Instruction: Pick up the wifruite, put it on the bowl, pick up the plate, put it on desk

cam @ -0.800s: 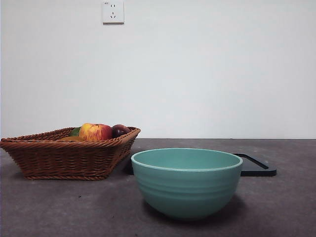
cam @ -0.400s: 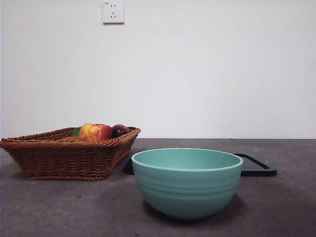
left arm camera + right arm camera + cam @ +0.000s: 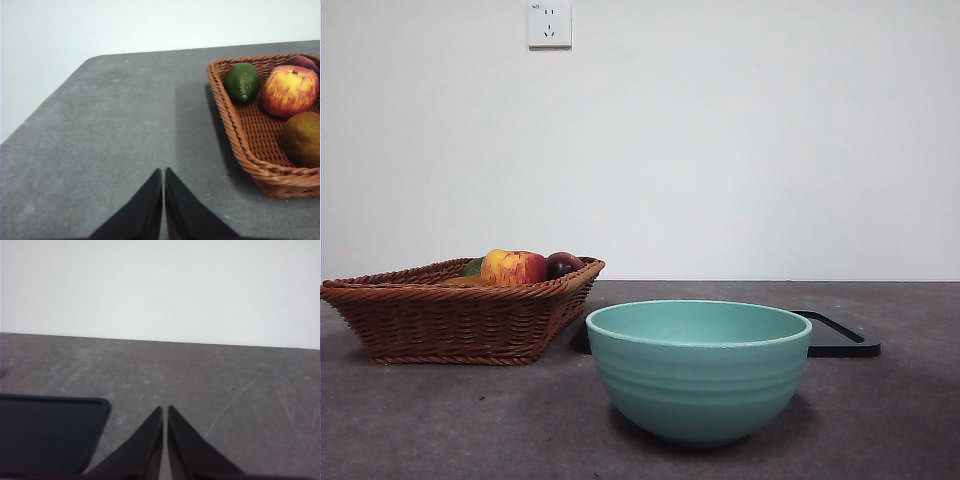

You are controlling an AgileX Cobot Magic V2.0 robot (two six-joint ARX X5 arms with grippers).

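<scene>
The left arm waits above the desk (image 3: 430,420) while the right arm moves lower, the left gripper (image 3: 163,172) and right gripper (image 3: 165,410) pinched together on nothing. The wifruite (image 3: 303,138) lies in the wicker basket (image 3: 250,150), off beside the left gripper, near the apple (image 3: 290,90). The bowl (image 3: 698,385) stands apart.

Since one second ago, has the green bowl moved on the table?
No. In the front view the bowl keeps its place against the basket and the black tray behind it.
</scene>
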